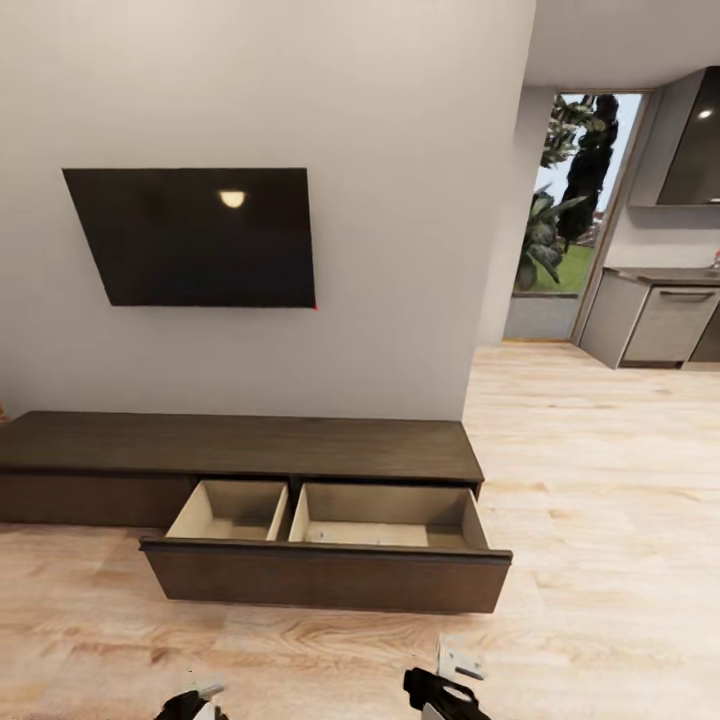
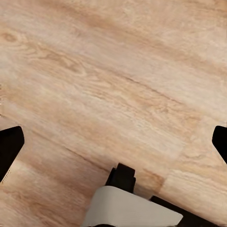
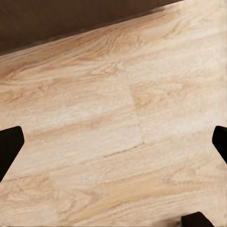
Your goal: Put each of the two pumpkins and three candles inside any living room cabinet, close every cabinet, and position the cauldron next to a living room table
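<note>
The long low dark brown cabinet (image 1: 240, 445) stands against the wall under a black TV. Its wide drawer (image 1: 325, 578) is pulled out, showing two pale beige compartments. A few tiny pale specks (image 1: 320, 536) lie in the right compartment, and I cannot tell whether they are candles. My left gripper (image 1: 195, 700) (image 2: 113, 144) and right gripper (image 1: 445, 690) (image 3: 113, 144) hang low over the wooden floor in front of the drawer, both open with nothing between the fingers. The drawer's dark front (image 3: 71, 19) edges the right wrist view. Pumpkins, cauldron and table are out of view.
The TV (image 1: 195, 235) hangs on the white wall above the cabinet. Light wooden floor (image 1: 600, 480) runs right toward a kitchen with grey cupboards (image 1: 665, 320) and a glass door (image 1: 565, 200) with plants outside. The open drawer juts into the floor space ahead.
</note>
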Robot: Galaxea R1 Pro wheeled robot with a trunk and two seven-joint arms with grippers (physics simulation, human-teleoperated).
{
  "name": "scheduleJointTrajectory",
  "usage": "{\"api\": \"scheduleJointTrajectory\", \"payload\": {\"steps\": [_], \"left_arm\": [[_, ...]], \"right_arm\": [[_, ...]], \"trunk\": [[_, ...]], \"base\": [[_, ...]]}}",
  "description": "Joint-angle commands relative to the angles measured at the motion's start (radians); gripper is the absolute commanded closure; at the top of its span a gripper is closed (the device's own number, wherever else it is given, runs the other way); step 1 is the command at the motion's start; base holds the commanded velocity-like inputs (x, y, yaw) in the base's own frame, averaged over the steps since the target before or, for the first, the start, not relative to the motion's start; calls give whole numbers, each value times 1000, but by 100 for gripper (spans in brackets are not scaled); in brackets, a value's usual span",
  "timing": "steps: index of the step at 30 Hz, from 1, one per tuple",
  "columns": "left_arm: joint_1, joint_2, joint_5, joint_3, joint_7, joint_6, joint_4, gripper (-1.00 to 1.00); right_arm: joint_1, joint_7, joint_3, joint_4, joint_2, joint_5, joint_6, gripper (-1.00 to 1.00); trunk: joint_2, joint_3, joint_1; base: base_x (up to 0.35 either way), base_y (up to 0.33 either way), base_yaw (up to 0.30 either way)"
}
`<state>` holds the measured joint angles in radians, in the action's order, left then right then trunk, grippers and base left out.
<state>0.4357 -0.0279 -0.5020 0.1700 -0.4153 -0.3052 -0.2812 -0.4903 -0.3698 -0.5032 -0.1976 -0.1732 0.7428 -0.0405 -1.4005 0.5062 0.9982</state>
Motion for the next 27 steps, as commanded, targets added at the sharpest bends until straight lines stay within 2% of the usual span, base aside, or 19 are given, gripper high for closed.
{"api": "scheduleJointTrajectory", "payload": {"steps": [1, 3, 4, 9, 13, 17, 24, 26, 27], "left_arm": [[0, -6, 8, 10, 23, 29, 45, -100], [-1, -14, 30, 11, 53, 96, 113, -100], [-3, -24, 37, 11, 64, 143, 148, -100], [-7, -43, 44, 12, 79, 225, 216, -100], [-32, -47, 45, 13, 82, 279, 228, -100], [-61, -49, 45, 13, 82, 306, 230, -100], [-99, -46, 44, 13, 85, 334, 231, -100], [-105, -45, 43, 13, 93, 336, 232, -100], [-111, -44, 42, 13, 119, 338, 232, -100]], "right_arm": [[19, -2, -8, 1, 1, 10, -11, -100], [54, 0, -7, 2, 1, 10, -43, -100], [76, 1, -7, 7, 1, 10, -83, -100], [119, 5, -7, 97, -1, 9, -190, -100], [154, 51, -7, 161, -1, 9, -253, -100], [191, 118, -6, 184, -1, 9, -275, -100], [205, 131, -6, 225, -1, 9, -293, -100], [212, 132, -6, 227, -1, 9, -302, -100], [216, 132, -6, 229, -1, 10, -313, -100]], "trunk": [[7, -2, -4], [21, -9, -12], [28, -12, -16], [63, -28, -35], [70, -31, -39], [70, -31, -39], [70, -31, -39], [77, -34, -42], [84, -37, -46]], "base": [[0, 0, 87], [0, 0, 87], [0, 0, 87], [0, 0, 87], [0, 0, 87], [0, 0, 87], [0, 0, 87], [0, 0, 86], [0, 0, 86]]}}
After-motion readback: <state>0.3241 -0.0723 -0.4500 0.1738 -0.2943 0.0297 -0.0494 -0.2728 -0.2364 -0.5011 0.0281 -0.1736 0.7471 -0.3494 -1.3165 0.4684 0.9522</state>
